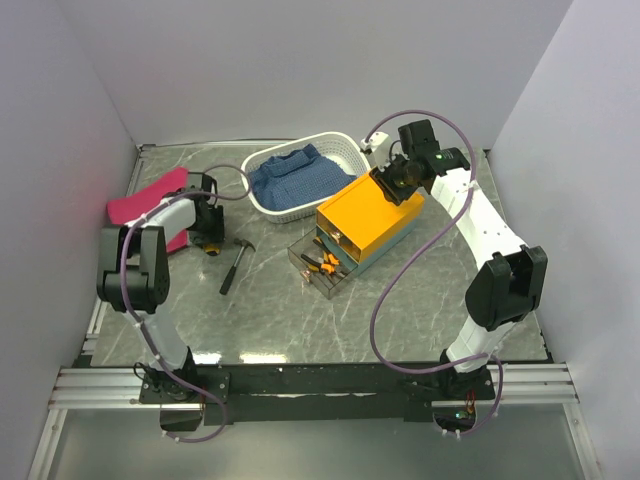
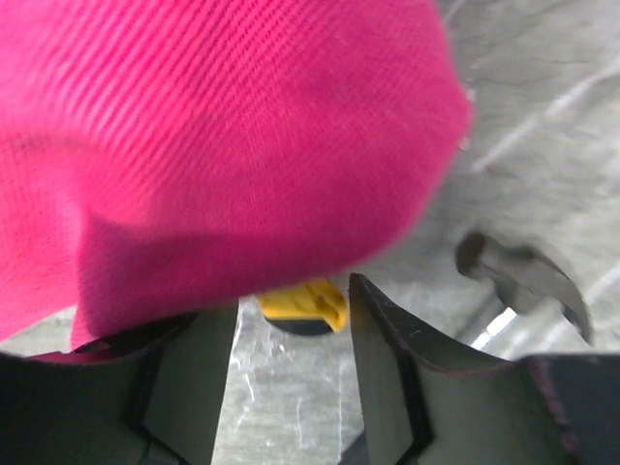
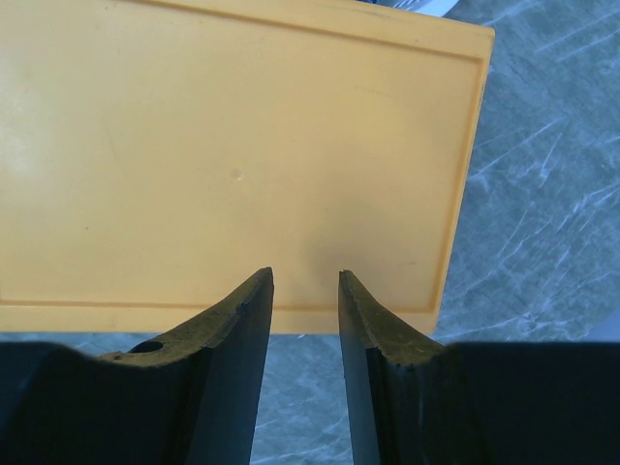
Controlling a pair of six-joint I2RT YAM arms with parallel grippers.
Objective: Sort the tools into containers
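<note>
Between the left fingers [image 2: 387, 378], a yellow piece; under the right fingers [image 3: 242, 368], the orange lid

Left fingers stand apart. Just past their tips a small yellow and black piece [image 2: 305, 308] lies on the grey surface [image 2: 542, 126]. A pink cloth [image 2: 213, 136] hangs over it. Beside them lies the hammer [image 2: 523, 276].

Right fingers are spread a little, with their tips over the edge of the orange-yellow box [image 3: 242, 145]; whether they touch it I cannot tell. Its clear drawer [image 1: 322, 268] is pulled out on the side away from them.
</note>
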